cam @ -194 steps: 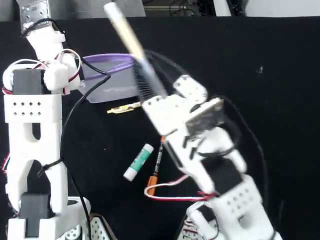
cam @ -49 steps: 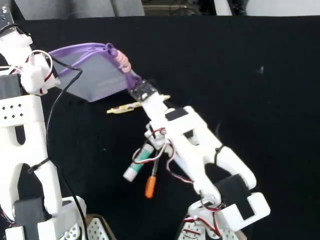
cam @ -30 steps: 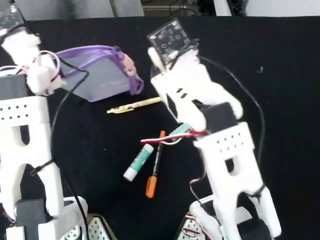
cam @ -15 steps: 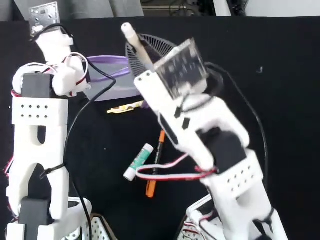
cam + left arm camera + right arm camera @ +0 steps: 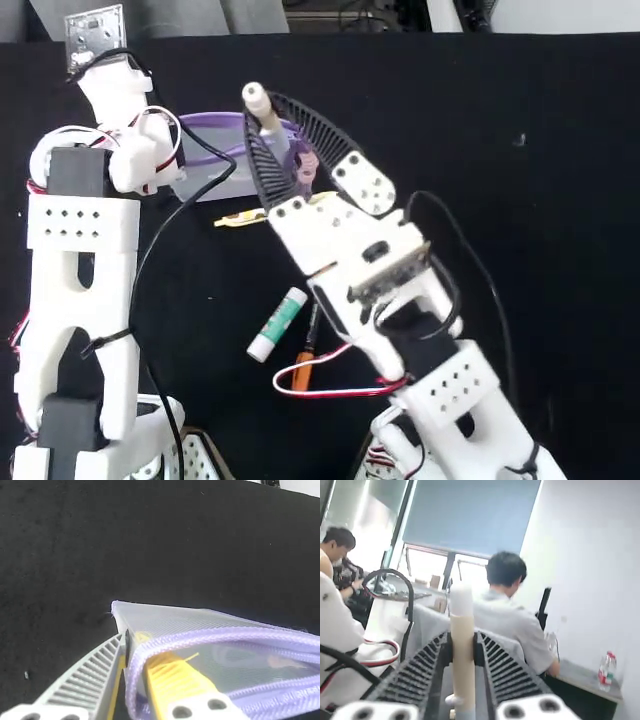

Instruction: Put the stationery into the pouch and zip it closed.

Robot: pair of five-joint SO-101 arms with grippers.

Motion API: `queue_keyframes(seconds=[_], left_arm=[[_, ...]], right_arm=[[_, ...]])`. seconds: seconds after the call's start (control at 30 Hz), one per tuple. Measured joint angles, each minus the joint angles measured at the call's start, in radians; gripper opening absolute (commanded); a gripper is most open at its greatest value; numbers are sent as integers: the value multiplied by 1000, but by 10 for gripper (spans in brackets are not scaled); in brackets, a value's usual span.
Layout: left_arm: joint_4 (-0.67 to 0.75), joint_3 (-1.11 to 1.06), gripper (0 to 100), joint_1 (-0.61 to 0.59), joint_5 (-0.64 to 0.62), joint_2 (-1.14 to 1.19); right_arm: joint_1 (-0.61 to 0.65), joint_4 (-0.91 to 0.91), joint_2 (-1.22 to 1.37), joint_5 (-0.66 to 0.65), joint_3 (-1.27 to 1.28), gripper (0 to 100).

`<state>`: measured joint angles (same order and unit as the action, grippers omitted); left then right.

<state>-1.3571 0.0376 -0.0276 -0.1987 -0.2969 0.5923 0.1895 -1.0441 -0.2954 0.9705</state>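
The black table [image 5: 560, 200] carries 2 white arms. The left arm [image 5: 80, 260] stands tall along one side of the high view, and the right arm [image 5: 400, 310] leans across the middle towards the far edge.

The pouch [image 5: 212, 178] is translucent with a purple zip rim. It lies at the far side of the table, beside the left arm's wrist. The left gripper [image 5: 131, 647] is clamped on one end of it — in the left wrist view a yellow jaw sits inside the mouth and a grey ribbed jaw outside, with the purple zip edge pinched between them. The zip is open, and the pouch wall [image 5: 210, 625] stretches away from the jaws over the black surface.

The right gripper [image 5: 285, 150] is raised next to the pouch's near end, its black ribbed jaws closed on a cream pen [image 5: 262, 112]. The pen stands nearly upright, its pale tip above the jaws. In the right wrist view the same pen [image 5: 462, 620] rises between the 2 ribbed fingers [image 5: 427, 660].

3 items lie loose on the table:
- a yellow pen [image 5: 243, 217] just beside the pouch
- a green-and-white glue stick [image 5: 277, 323] nearer the arm bases
- an orange marker [image 5: 301, 368] next to the glue stick, partly hidden by the right arm
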Motion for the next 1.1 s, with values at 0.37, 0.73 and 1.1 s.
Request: queue_keyframes(seconds=[0.37,0.73,1.1], left_arm=[[0,0,27,0,0,0],[0,0,27,0,0,0],[0,-2,27,-17,0,0]], right_arm=[[21,353,28,15,112,11],[68,491,216,112,112,11],[68,549,333,115,112,12]])
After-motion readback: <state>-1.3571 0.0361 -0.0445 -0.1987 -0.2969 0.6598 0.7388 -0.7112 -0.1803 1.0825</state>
